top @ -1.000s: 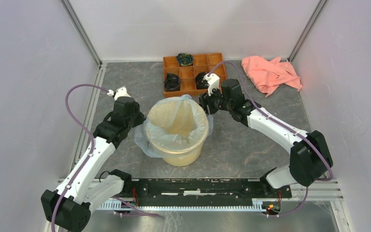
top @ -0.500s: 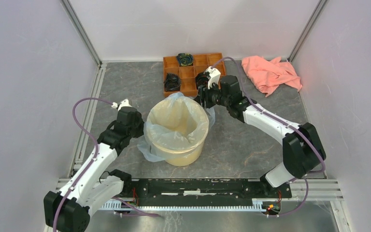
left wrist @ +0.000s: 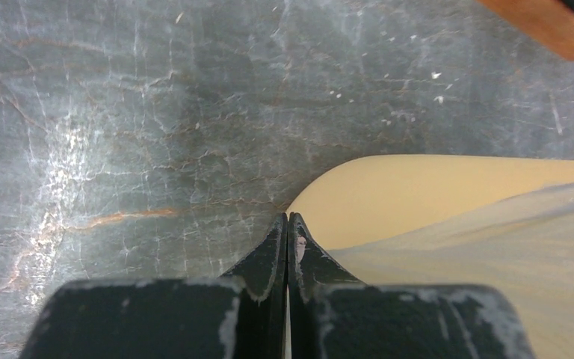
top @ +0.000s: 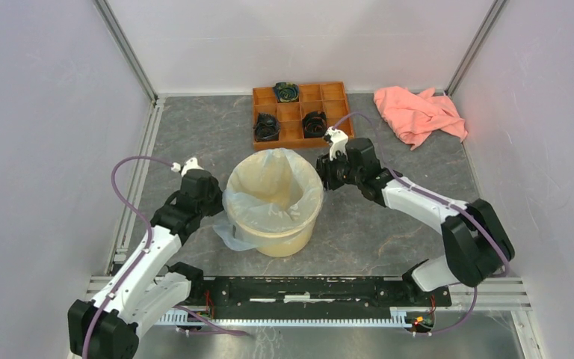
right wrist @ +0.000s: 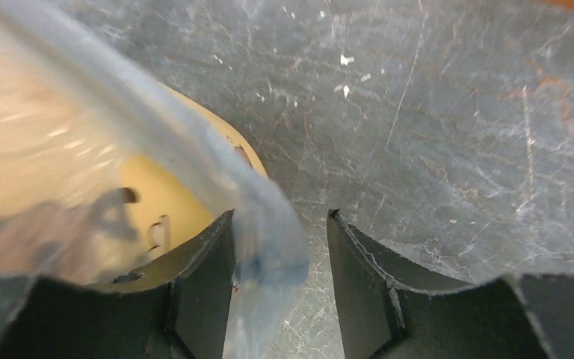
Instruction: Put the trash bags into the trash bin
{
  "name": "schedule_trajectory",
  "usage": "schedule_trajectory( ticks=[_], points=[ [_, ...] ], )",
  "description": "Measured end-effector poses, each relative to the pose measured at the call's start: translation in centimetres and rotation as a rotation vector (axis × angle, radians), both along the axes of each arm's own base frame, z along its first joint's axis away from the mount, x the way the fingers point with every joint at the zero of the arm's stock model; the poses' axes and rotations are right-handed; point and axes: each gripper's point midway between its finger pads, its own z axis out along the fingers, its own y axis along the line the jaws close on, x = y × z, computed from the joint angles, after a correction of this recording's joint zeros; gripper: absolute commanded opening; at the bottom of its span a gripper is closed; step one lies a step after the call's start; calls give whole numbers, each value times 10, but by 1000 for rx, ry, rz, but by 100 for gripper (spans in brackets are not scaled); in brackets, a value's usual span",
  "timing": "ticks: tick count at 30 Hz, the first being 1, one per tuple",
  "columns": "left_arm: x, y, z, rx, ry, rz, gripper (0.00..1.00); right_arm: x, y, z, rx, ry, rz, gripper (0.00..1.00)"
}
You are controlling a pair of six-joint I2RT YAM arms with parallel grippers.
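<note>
The trash bin (top: 284, 241), a pale yellow bucket, stands mid-table with the thin blue-grey trash bag (top: 223, 224) lining it and draped over its rim. My left gripper (top: 212, 197) sits at the bin's left rim. In the left wrist view that gripper (left wrist: 288, 217) is shut, with taut bag film (left wrist: 508, 247) running into it over the yellow bin (left wrist: 418, 187). My right gripper (top: 321, 173) is at the right rim. Seen from its wrist, the right gripper (right wrist: 280, 215) is open, and a fold of the bag (right wrist: 194, 149) hangs against its left finger beside the bin (right wrist: 149, 202).
A compartmented wooden tray (top: 334, 92) holding dark bundles (top: 267, 126) stands behind the bin. A salmon-pink cloth (top: 418, 112) lies at the back right. White walls enclose the table on three sides, and a black rail (top: 306, 288) runs along the near edge.
My right gripper came down at the bin's right rim, its jaws narrowing around the bag. My left gripper slid nearer along the bin's left side, staying shut.
</note>
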Motion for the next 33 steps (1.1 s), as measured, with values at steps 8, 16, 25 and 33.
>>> schedule_trajectory(
  ticks=[8,16,25,33],
  points=[
    [-13,3,-35,-6,74,24,2,12,2,51,54,-131,-11,50],
    [-13,4,-19,1,84,26,6,0,-29,-8,-88,-77,-72,53],
    [-17,-5,22,-57,14,-23,38,-19,-69,-2,-216,-140,-123,85],
    [-18,-36,-31,-166,142,-102,28,-49,-60,22,-144,-205,-62,98]
  ],
)
